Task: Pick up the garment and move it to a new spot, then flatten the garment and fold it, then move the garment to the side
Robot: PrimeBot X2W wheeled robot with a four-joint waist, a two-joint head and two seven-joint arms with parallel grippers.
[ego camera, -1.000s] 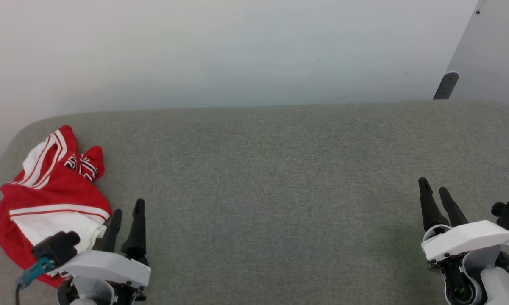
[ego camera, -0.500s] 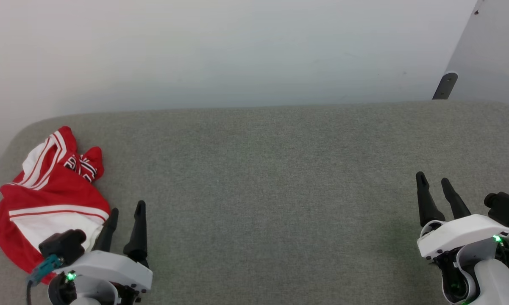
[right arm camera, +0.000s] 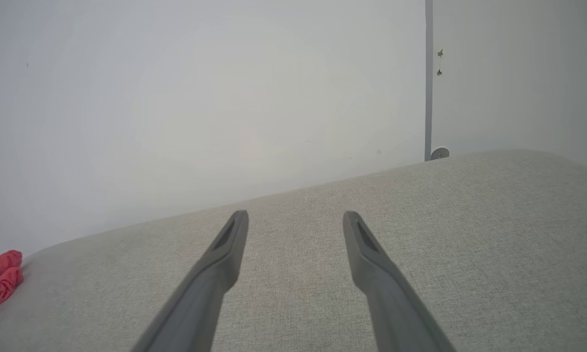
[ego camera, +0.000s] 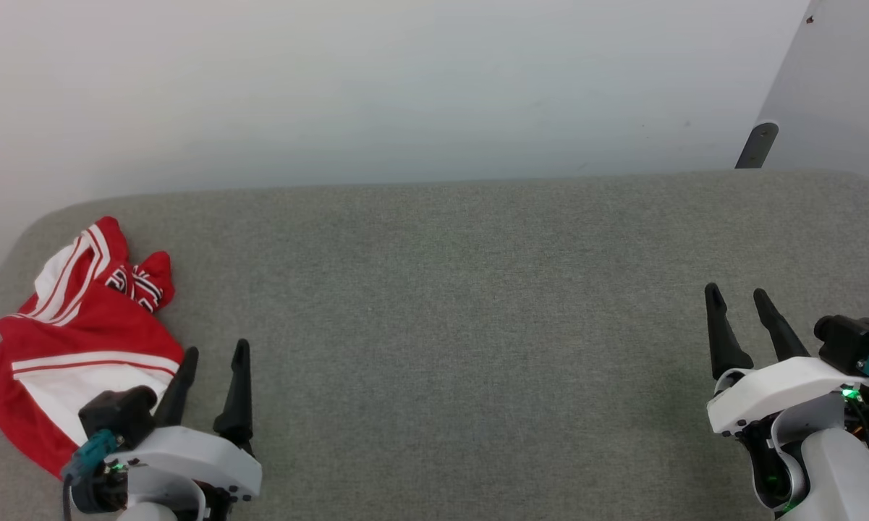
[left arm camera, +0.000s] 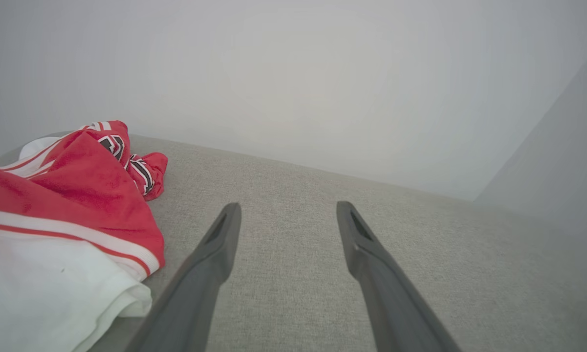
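**foldfan:** so what are the grippers doing right now?

**gripwatcher:** Nearest thing first: the left gripper (ego camera: 215, 349) is held well above the grey fabric surface (ego camera: 441, 325). Its two dark fingers are spread wide with nothing between them. Same deal with the right gripper (ego camera: 735, 291): fingers parted, holding nothing, just grey fabric ahead of it.

**foldfan:** and the garment?

**gripwatcher:** The garment (ego camera: 79, 333) is in a crumpled heap just to the left of the left gripper. In the left wrist view its white part with the red-and-white stripe trim lies right beside the left finger (left arm camera: 200, 274). Can't tell if they actually touch. Further ahead on that side the red cloth is bunched up, with some black white-outlined lettering poking out at the far end. It's well apart from the right gripper, way off to that one's left.

**foldfan:** anything beyond that?

**gripwatcher:** Past both sets of fingertips the fabric runs to a rounded far edge, then there's a plain pale wall (ego camera: 405, 87).
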